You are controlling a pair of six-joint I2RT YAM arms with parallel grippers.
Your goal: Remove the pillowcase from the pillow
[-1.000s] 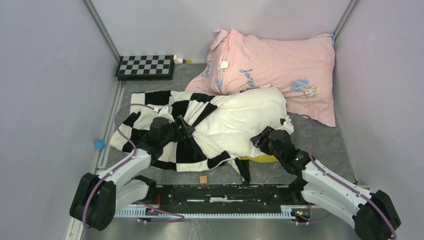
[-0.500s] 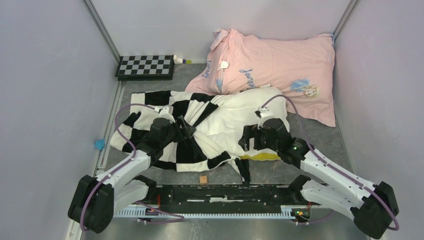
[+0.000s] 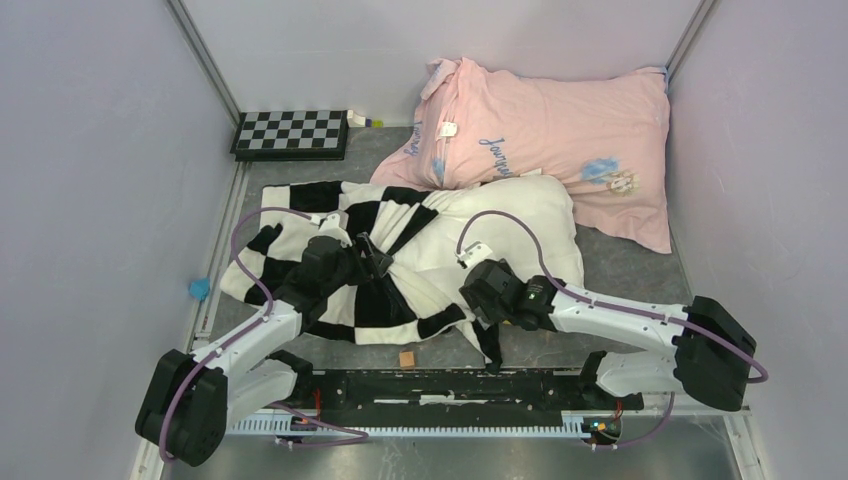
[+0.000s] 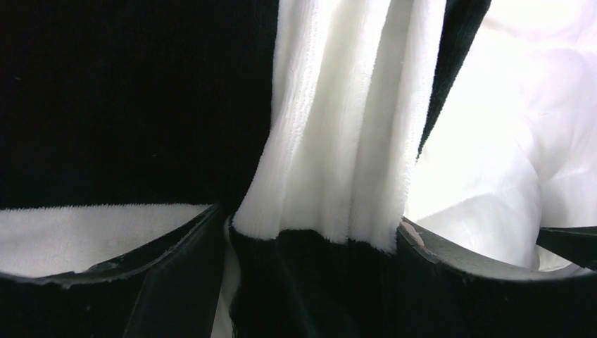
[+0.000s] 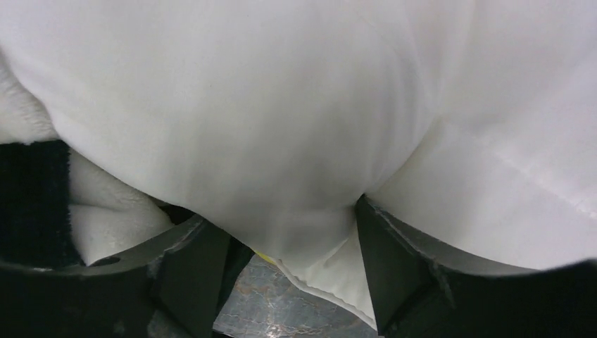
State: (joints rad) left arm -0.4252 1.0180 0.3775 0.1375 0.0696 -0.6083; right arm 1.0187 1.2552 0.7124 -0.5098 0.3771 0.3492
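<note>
left hand (image 3: pixel 372 262) on pillowcase (image 3: pixel 300 245), right hand (image 3: pixel 478 290) at pillow (image 3: pixel 500 225)
</note>
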